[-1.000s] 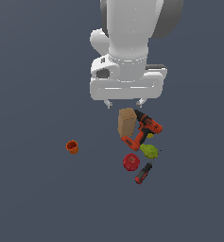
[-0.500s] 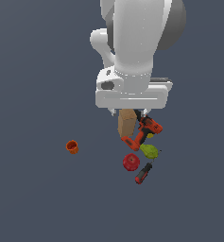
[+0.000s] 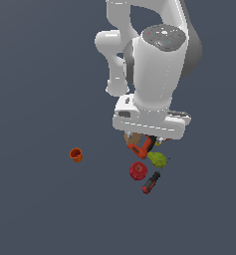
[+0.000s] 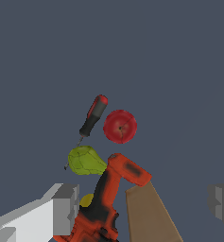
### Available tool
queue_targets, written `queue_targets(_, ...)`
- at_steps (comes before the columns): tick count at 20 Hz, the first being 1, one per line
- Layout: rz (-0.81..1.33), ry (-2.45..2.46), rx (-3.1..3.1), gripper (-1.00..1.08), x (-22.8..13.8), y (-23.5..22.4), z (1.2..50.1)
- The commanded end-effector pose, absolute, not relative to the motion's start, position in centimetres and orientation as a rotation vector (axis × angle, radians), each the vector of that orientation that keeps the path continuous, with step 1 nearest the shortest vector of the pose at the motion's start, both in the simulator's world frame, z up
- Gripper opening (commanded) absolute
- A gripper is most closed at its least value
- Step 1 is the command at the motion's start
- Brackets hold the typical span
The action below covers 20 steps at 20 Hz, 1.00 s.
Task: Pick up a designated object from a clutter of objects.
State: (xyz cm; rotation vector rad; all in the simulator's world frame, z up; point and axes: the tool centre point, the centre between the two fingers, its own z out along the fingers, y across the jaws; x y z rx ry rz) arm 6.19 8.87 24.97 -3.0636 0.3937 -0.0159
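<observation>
**Open gripper hangs over the drill and box; slim tool lies beyond**

Gripper (image 4: 142,208) fingers (image 4: 66,208) stand wide apart in the wrist view, one at each side of the frame, with nothing between the pads. It holds nothing. In the exterior view the white hand body covers the fingertips, so how high they hang above the pile cannot be told from there.

Directly under the gap between the fingers lies the orange-red and black power drill (image 4: 108,198), its body running away from the gripper. Touching it on one side is the tan cardboard box (image 4: 149,215), also beneath the open span. A small yellow thing (image 4: 86,200) peeks out beside the drill near one finger; too little of it shows to say what it is.

Just past the drill's far end sits the green pear (image 4: 86,159), close against the drill. The red apple (image 4: 120,126) rests a little farther out, apart from the drill.

Farthest from the gripper in the pile is the slim red-and-black tool (image 4: 92,116), lying flat beside the apple and just beyond the pear, its thin tip pointing back toward the pear. The pear covers part of its thin shaft.

Well apart from the gripper and the pile, toward the exterior view's left, stands a small orange cup (image 3: 76,155).
</observation>
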Motion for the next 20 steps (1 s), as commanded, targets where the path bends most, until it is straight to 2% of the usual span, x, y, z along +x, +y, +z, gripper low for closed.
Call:
queue_targets(1, -0.008, 0.479, -3.051, 1.0, 7.0, 9.9, 23.3)
queue_targets(20, 0.01, 1.069, -2.938, 1.0, 10.1, 16.8, 10.0)
